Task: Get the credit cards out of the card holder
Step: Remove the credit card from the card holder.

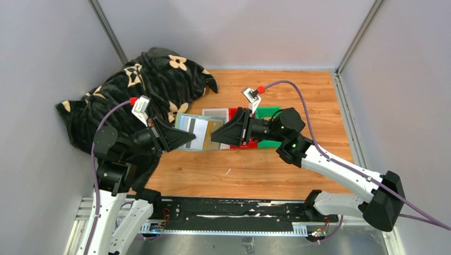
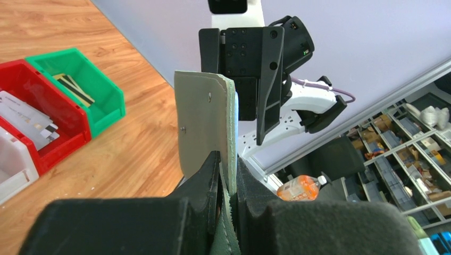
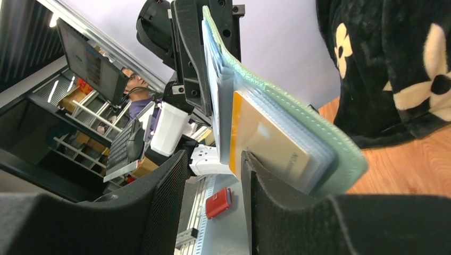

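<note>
Fingers of my left claw (image 2: 227, 172) fill the near edge of its wrist view, clamped together on one edge of the holder (image 2: 205, 122), which hangs lifted off the counter (image 2: 133, 143). From that side only the holder's grey-green back shows; its slots are hidden.

My right claw (image 3: 214, 158) meets the holder's other end with jaws apart. A gold card (image 3: 266, 143) stands out of a slot there, its edge in the gap. One finger overlaps it, and I cannot tell whether they touch. How many more cards sit in the slots is hard to make out.

From above, my right arm covers most of the trays behind the holder. The left wrist view shows them better: white tray (image 2: 13, 164) cut off at the frame edge, red tray (image 2: 53, 85) with pale cards (image 2: 29, 119), green tray (image 2: 106, 106) with dark cards (image 2: 74, 87).

The counter is orange wood between pale walls. A black flowered blanket (image 1: 154, 74) lies heaped left of the holder.
</note>
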